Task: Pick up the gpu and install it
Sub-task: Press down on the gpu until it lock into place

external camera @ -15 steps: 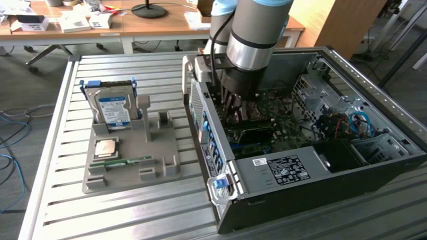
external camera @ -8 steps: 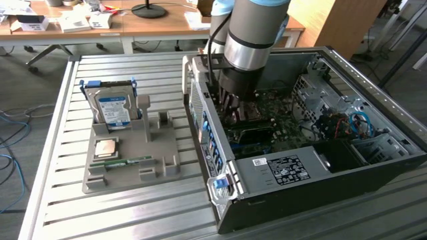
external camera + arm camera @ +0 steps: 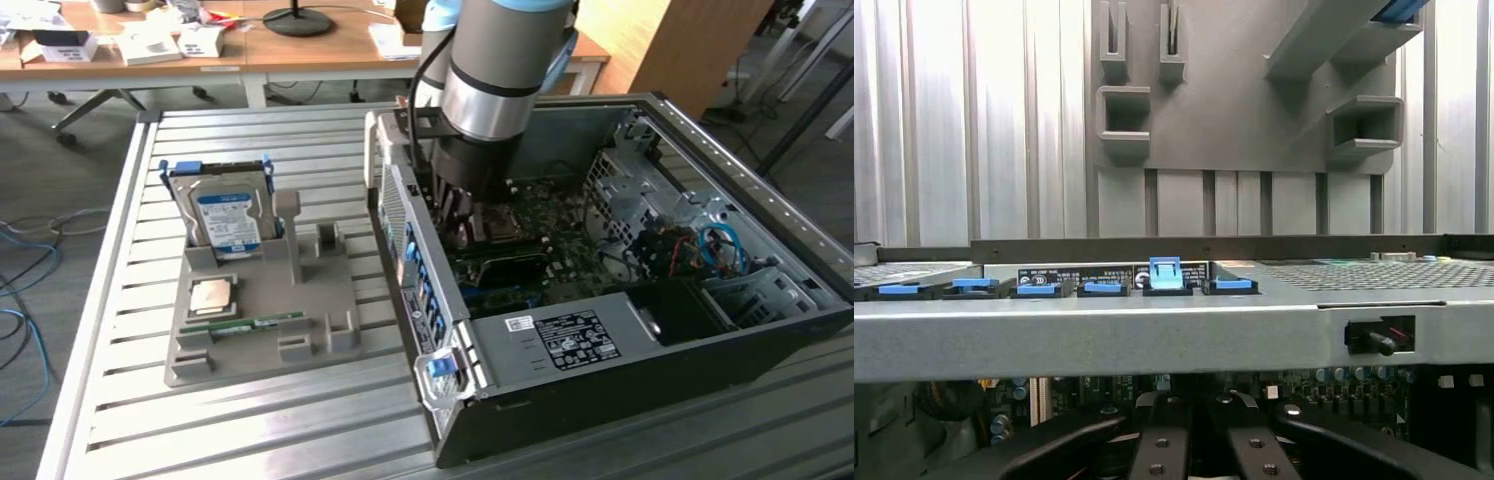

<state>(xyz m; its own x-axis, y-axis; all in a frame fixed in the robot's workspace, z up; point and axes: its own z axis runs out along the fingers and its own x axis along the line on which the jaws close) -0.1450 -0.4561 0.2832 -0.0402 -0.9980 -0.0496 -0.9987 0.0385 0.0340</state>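
Down inside the open computer case [image 3: 641, 250], the gripper [image 3: 1189, 440] hangs low over the motherboard [image 3: 534, 225], its black fingers [image 3: 1154, 445] drawn together. What they pinch, if anything, is hard to make out; a dark card edge beneath the arm may be the gpu [image 3: 461, 215], seemingly at the slot near the case's rear wall, though I cannot confirm it is seated. On the grey fixture tray [image 3: 320, 340] beside the case, the hard drive [image 3: 227, 220] stands upright at the far end and the memory stick [image 3: 247, 325] lies flat near the front edge (no long card sits there). Pick-up looks done; installation appears underway.
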